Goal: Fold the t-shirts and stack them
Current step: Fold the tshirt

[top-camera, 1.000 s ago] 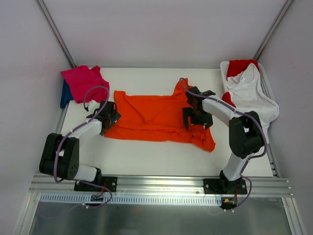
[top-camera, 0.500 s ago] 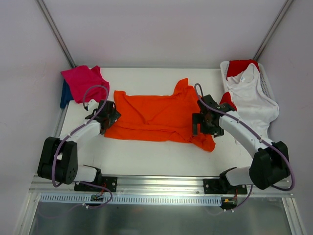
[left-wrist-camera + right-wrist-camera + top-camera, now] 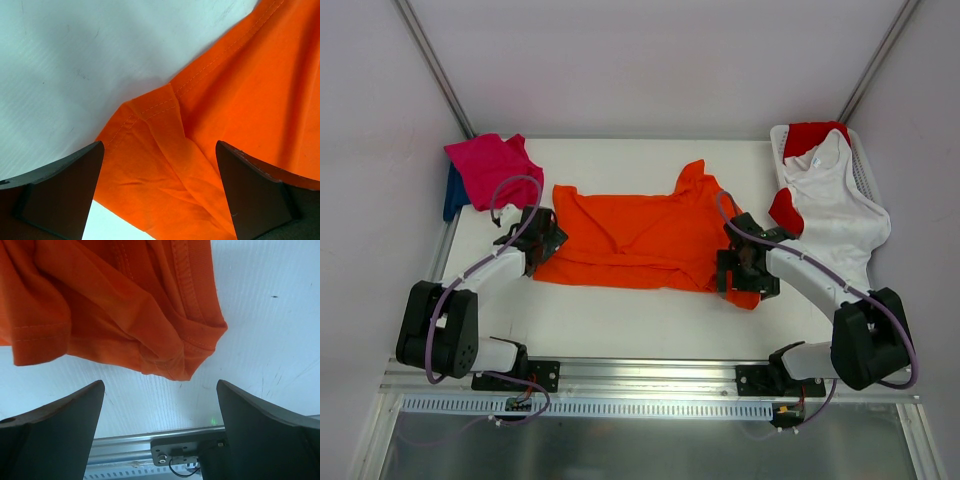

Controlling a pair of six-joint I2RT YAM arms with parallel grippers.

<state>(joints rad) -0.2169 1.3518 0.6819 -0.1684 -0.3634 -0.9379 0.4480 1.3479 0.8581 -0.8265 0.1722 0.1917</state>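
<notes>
The orange t-shirt (image 3: 640, 240) lies spread and creased across the middle of the white table (image 3: 620, 320). The left pincer (image 3: 159, 150) hovers at the shirt's left edge, fingers wide apart over a hemmed corner, holding nothing. The right pincer (image 3: 160, 390) is at the shirt's lower right corner, also wide and empty, with bare table between its fingers. At upper left a magenta-pink t-shirt (image 3: 490, 165) lies on a dark blue one (image 3: 453, 195). At upper right, white (image 3: 840, 190) and red (image 3: 813, 135) t-shirts drape over a white basket (image 3: 865, 165).
</notes>
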